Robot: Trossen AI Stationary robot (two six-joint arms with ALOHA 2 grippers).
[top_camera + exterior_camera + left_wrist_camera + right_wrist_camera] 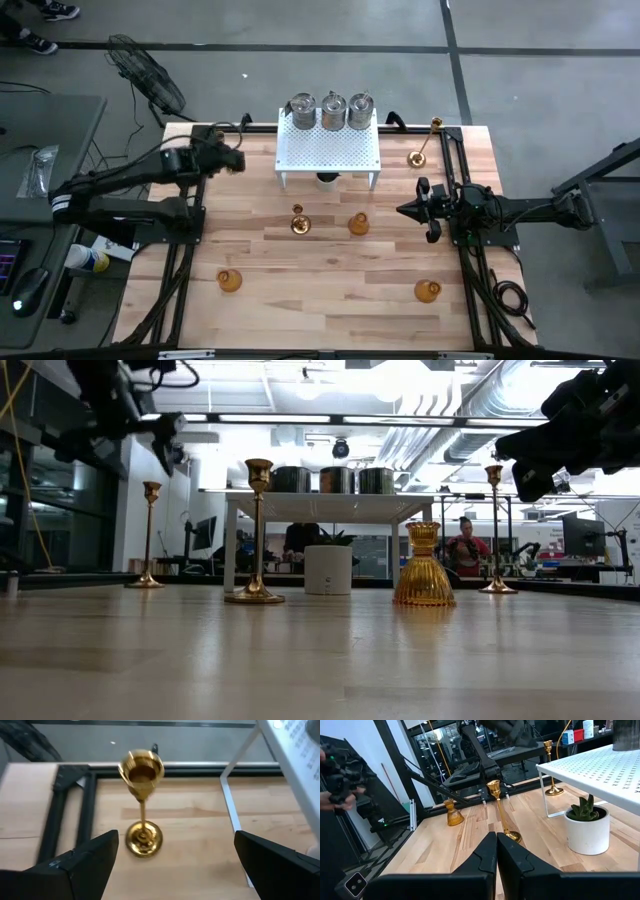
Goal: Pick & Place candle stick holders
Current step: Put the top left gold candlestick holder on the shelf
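1. The left gripper [236, 160] hangs above the table's [330, 300] far-left corner, its fingers [85, 865] spread wide apart with nothing between them; open wood lies all round beneath it.
2. Just past those fingers stands a slim gold candlestick [142, 802], upright on its round base close to the black frame rail [60, 815] at the table's far-left edge. In the high view the arm covers it.
3. Near the left front edge sits a squat amber holder [230, 281], with bare boards around it.
4. At mid-table a second gold candlestick [299, 222] stands upright, and right of it another amber holder [359, 224], ribbed and bell-shaped; the two are apart.
5. The white perforated rack [330, 148] stands at the far middle, carrying three silvery-grey jar-like holders [331, 110] in a row. Under it sits a small white pot with a green plant [588, 827], mostly hidden from above.
6. A third gold candlestick [426, 141] stands at the far-right corner, beside the right frame rail.
7. The right gripper [404, 211] waits at the right edge with its fingers [480, 865] pressed together, holding nothing.
8. A third amber holder [428, 291] sits near the right front edge.
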